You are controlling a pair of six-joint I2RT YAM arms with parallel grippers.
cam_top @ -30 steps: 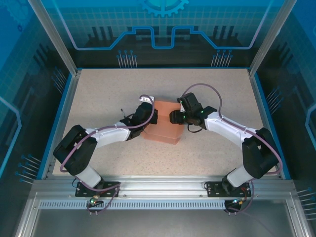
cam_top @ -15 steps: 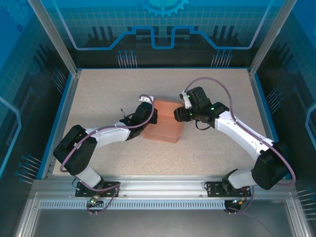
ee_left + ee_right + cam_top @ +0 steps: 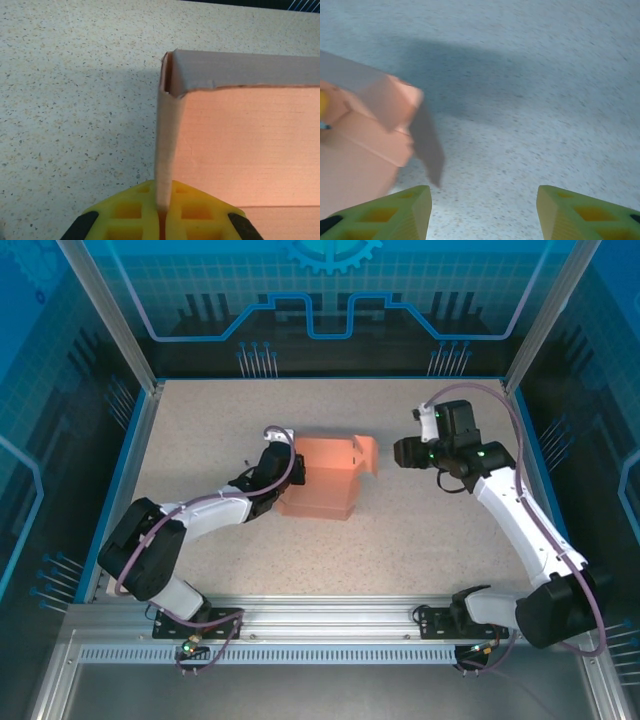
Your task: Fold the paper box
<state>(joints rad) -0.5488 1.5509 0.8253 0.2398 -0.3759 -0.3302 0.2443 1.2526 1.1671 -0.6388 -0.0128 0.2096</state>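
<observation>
The paper box (image 3: pixel 322 485) is a salmon-pink, partly folded card shape in the middle of the table, with a small flap sticking out at its upper right corner. My left gripper (image 3: pixel 298 471) is at the box's left side. In the left wrist view its yellow fingers (image 3: pixel 135 212) are pressed together on the thin upright wall of the box (image 3: pixel 245 150). My right gripper (image 3: pixel 398 452) hangs to the right of the box, apart from it. Its green fingers (image 3: pixel 395 212) stand wide with bare table between them, and the box (image 3: pixel 365 140) lies off to its left.
The speckled table (image 3: pixel 430 540) has blue raised edges at left (image 3: pixel 125 480), right (image 3: pixel 535 470) and back. An aluminium rail (image 3: pixel 320 612) with both arm bases runs along the near edge. Open surface lies right of and in front of the box.
My right gripper has drawn back to the right, away from the box, with its jaws spreading wider. The left gripper and the box have shifted slightly back and left, and a flap now juts out.
</observation>
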